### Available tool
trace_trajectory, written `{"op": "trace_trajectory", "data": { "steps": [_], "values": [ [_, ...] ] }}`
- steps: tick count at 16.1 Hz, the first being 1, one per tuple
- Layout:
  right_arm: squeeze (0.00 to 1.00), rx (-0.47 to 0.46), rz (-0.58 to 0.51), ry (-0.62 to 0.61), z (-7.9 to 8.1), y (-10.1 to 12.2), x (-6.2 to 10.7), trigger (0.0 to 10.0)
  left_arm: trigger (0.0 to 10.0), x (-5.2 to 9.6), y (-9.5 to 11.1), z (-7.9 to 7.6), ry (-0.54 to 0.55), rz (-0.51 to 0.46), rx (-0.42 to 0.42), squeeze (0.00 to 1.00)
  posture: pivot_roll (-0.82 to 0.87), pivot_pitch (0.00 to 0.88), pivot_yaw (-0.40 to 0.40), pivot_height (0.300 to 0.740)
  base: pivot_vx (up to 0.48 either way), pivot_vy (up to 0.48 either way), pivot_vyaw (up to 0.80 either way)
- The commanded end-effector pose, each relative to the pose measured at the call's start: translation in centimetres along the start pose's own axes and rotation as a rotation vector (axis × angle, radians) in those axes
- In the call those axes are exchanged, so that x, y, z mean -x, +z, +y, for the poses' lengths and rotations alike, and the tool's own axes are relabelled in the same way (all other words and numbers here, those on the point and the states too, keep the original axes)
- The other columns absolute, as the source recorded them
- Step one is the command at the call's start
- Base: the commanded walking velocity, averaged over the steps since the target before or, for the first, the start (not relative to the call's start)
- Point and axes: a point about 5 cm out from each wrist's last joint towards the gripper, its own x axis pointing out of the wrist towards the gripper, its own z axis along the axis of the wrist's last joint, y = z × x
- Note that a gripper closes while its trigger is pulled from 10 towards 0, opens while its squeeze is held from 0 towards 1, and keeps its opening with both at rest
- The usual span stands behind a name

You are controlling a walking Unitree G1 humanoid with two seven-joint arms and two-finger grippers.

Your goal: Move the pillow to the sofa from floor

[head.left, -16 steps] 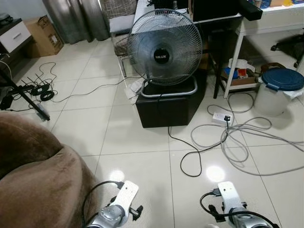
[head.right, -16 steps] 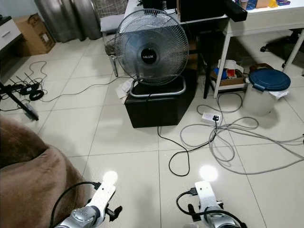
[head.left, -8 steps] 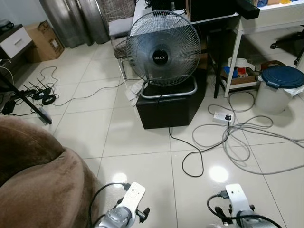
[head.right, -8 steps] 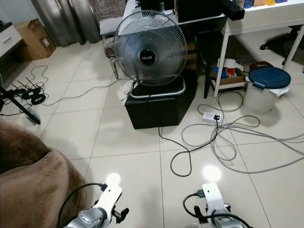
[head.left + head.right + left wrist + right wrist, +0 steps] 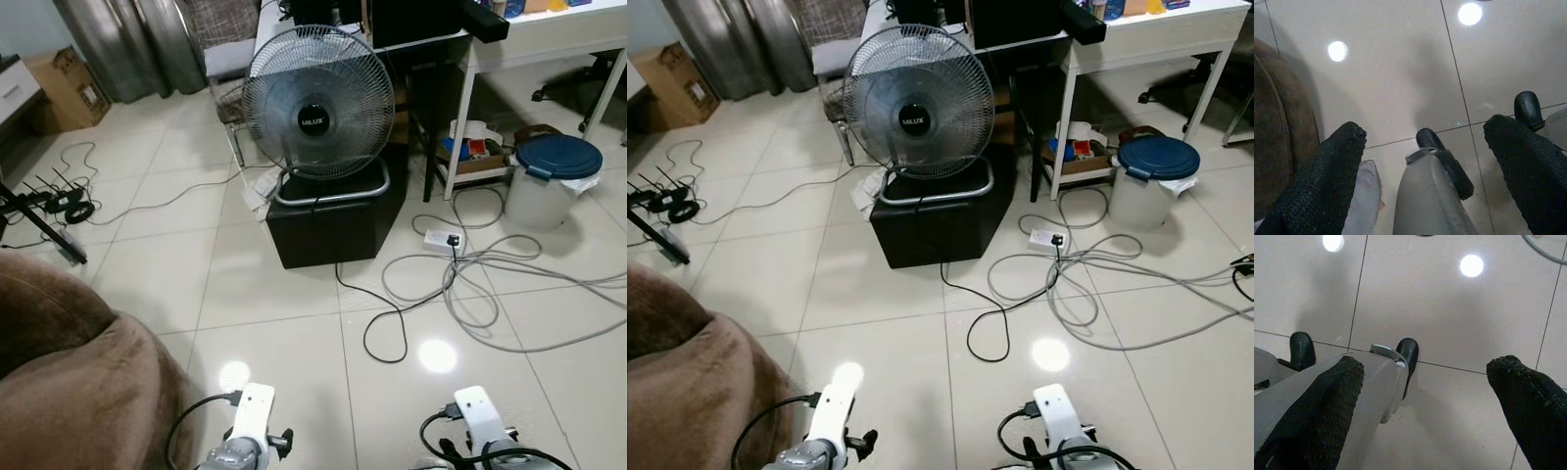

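Head cam has panned right vs. 0.5 s ago, fan [image 5: 316,102] mid-floor, brown sofa [image 5: 69,382] at floor's left edge; left gripper [image 5: 1425,171] & right gripper [image 5: 1430,406] both spread, empty — no pillow found yet, prob. searching.

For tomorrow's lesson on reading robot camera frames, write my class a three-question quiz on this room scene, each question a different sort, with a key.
1. True or false: the fan stands on a black box.
2. What colour is the bin's lid? A red, B blue, C green.
3. Fill in: both grippers, left gripper and right gripper, are ____ and hold nothing.

Key: 1 true; 2 B; 3 open.
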Motion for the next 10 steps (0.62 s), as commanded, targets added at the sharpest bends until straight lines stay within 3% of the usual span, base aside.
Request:
{"op": "trace_trajectory", "data": {
  "steps": [1, 4, 5, 10],
  "values": [
    [0.0, 0.026, -0.018, 0.023, 0.5, 0.8, -0.1, 10.0, 10.0, 0.1, -0.3, 0.9, 0.033, 0.009, 0.02, 0.0, -0.23, 0.0, 0.14, 0.731, 0.0, 0.0, 0.0],
    [0.0, 0.104, -0.014, 0.025, 0.8, 1.1, -0.2, 10.0, 10.0, 0.1, 0.0, 1.3, 0.043, -0.01, 0.016, 0.0, -0.17, 0.0, 0.077, 0.731, 0.0, 0.0, 0.0],
    [0.0, 0.111, -0.017, 0.016, 0.8, 1.2, -0.2, 10.0, 10.0, 0.2, 0.0, 1.6, 0.068, -0.014, 0.03, 0.0, -0.11, 0.0, 0.022, 0.731, 0.0, 0.0, 0.0],
    [0.0, 0.167, -0.037, 0.024, 1.3, 1.6, -0.3, 10.0, 10.0, 0.3, -0.3, 2.3, 0.121, -0.006, 0.07, 0.0, 0.02, 0.0, -0.056, 0.731, 0.0, 0.0, 0.0]
  ]
}}
